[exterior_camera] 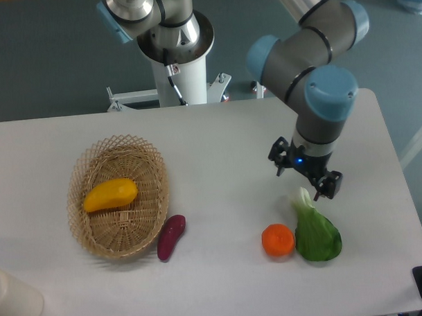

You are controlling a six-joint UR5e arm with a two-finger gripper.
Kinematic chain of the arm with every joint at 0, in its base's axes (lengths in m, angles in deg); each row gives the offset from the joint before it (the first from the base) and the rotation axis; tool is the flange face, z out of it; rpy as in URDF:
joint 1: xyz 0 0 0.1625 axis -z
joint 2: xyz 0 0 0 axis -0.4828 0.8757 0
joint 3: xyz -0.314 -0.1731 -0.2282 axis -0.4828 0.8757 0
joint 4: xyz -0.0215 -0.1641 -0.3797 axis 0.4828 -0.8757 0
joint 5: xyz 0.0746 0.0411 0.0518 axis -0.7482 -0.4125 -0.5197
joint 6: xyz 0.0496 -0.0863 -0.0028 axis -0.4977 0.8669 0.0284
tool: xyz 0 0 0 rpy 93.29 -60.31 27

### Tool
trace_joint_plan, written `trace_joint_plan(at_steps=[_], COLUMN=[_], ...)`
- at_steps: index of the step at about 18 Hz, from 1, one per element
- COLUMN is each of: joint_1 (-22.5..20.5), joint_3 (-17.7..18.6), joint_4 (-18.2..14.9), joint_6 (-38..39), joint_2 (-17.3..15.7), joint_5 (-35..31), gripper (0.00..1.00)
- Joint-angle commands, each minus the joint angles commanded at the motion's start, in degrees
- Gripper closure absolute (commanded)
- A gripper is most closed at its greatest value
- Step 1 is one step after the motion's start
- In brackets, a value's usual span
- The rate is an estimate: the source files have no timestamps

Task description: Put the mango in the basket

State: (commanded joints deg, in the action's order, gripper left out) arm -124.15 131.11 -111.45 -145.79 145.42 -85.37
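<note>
Jaws of the gripper [305, 175] are standing spread and holding nothing, hanging over the right part of the bench [217, 147], well above the white stalk of the bok choy [315, 229]. The mango [110, 194] is lying inside the basket [82, 173], on its woven floor toward the upper left, well apart from the arm.

Judging from how things are lying, the placing looks done, so the step in hand is only getting clear. Doing that well means lifting the arm straight up and away from the produce, without brushing the bok choy below it or nudging the orange [278, 240] beside it, and leaving the basket side of the bench alone so the mango is not disturbed.

Some things are hard to make out. The fingertips are hanging well above the bok choy stalk, though their height is hard to judge from this single overhead angle. The underside of the mango is hidden by the basket wall. A dark purple sweet potato [171, 237] is lying against or just beside the basket's lower right rim; contact is unclear. A pale cylinder [13, 299] at the lower left corner is cut off by the frame edge.
</note>
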Motion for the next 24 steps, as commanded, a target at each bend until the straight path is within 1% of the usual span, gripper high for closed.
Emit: trace_joint_plan(at_steps=[4,8,11,24], joint_1=[-1.4,-2.5,-2.2,-2.0], joint_3=[0.7,1.2,1.7,2.0], joint_4=[0.4,1.2,3.0,3.2], joint_6=[-1.2,-5.4,-5.0,-5.0], joint_2=[-0.2,-0.4,0.0,-0.4], joint_5=[0.0,0.1,-0.4,-0.1], gripper=[0.00,0.00,0.00,0.00])
